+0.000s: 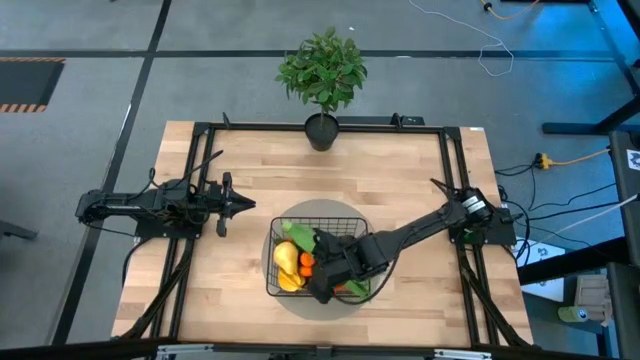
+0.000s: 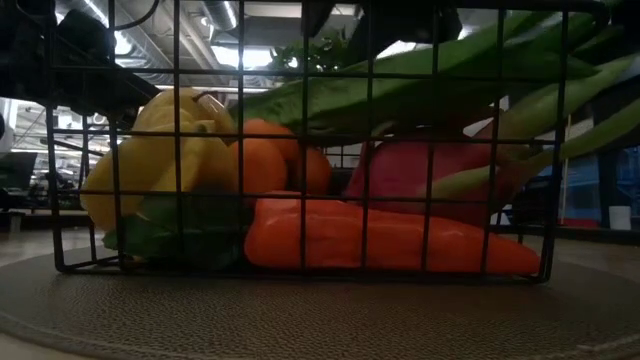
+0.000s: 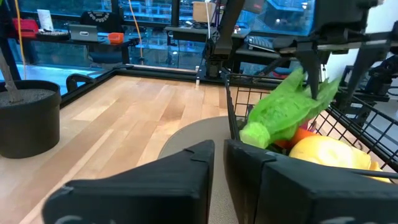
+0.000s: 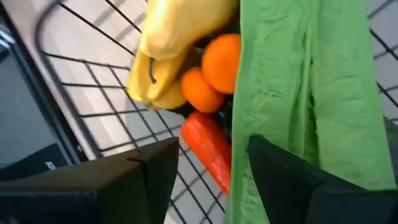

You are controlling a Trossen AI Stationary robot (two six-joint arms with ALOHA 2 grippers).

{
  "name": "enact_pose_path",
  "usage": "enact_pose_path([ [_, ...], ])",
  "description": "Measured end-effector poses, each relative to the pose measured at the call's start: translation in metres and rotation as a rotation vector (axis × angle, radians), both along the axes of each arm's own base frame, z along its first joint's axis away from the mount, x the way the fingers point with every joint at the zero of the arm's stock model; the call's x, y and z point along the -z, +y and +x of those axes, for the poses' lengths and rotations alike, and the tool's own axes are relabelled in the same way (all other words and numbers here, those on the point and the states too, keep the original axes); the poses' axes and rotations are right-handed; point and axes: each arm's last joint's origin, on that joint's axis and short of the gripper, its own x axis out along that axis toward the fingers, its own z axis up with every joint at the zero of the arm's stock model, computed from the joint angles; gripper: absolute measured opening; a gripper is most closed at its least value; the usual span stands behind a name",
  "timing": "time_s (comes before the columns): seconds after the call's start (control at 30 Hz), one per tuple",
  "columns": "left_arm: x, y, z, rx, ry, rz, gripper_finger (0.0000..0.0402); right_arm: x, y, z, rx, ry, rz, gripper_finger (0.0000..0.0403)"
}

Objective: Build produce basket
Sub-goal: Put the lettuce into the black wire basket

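My right gripper (image 4: 208, 165) hangs just over the basket (image 1: 278, 287) with its fingers spread apart and nothing clamped between them, the green beans (image 4: 311, 93) and the red chili (image 4: 208, 149) lying right under them. The basket sits on the round grey mat (image 1: 385, 275) near the table's middle, already piled with produce (lemon (image 1: 287, 258), orange tomatoes (image 1: 306, 261)), so I judge the clean move is to lift straight up, without snagging the wire. Farther off, my left gripper (image 1: 232, 204) waits beside the mat, fingers nearly together and empty.
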Motion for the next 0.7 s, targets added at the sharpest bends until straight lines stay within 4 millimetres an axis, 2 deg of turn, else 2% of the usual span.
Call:
enact_pose_path([
  [0.23, 0.0, 0.0, 0.0, 0.0, 0.0, 0.0, 0.0018, -0.003, 0.011, 0.001, -0.016, -0.087, -0.05, 0.0199],
  [0.53, 0.0, 0.0, 0.0, 0.0, 0.0, 0.0, 0.0007, -0.004, 0.011, 0.002, -0.033, -0.113, -0.118, 0.0199],
  [0.7, 0.0, 0.0, 0.0, 0.0, 0.0, 0.0, 0.0002, -0.022, 0.016, -0.002, -0.029, -0.148, -0.186, 0.0199],
])
